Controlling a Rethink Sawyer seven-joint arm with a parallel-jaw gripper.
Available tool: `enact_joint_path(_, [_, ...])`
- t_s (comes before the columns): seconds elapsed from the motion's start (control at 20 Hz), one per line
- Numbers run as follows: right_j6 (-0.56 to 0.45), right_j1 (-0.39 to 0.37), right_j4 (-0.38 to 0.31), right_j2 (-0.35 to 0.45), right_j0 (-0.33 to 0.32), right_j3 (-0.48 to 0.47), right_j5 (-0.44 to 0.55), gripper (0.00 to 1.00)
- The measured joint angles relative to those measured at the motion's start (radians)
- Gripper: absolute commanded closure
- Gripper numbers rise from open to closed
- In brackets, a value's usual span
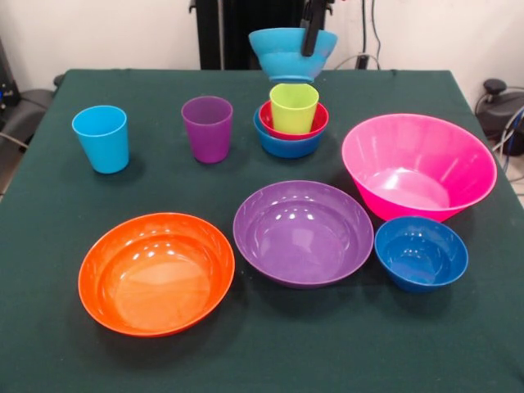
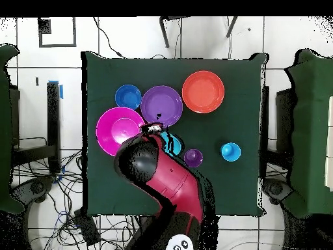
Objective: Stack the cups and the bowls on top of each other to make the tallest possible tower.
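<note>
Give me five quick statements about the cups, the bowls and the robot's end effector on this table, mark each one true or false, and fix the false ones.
1. The small cyan plastic bowl is lifted above the stack, gripped at its rim by the end effector. True.
2. The lime green plastic cup sits inside the small red plastic bowl. True.
3. The purple plastic tumbler lies on its side. False: it stands upright.
4. The wide shallow orange plastic bowl holds the light blue plastic tumbler. False: that bowl is empty; the tumbler stands apart on the green tablecloth.
5. The big deep pink plastic bowl is upside down. False: it opens upward.
</note>
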Motion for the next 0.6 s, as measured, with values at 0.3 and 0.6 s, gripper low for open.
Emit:
enact_joint_path(0.3, [0.000,-0.009,0.000,0.000,0.000,0.004,0.000,1.00])
enact_joint_path(0.6, [0.000,-0.009,0.000,-0.006,0.007,0.004,0.000,1.00])
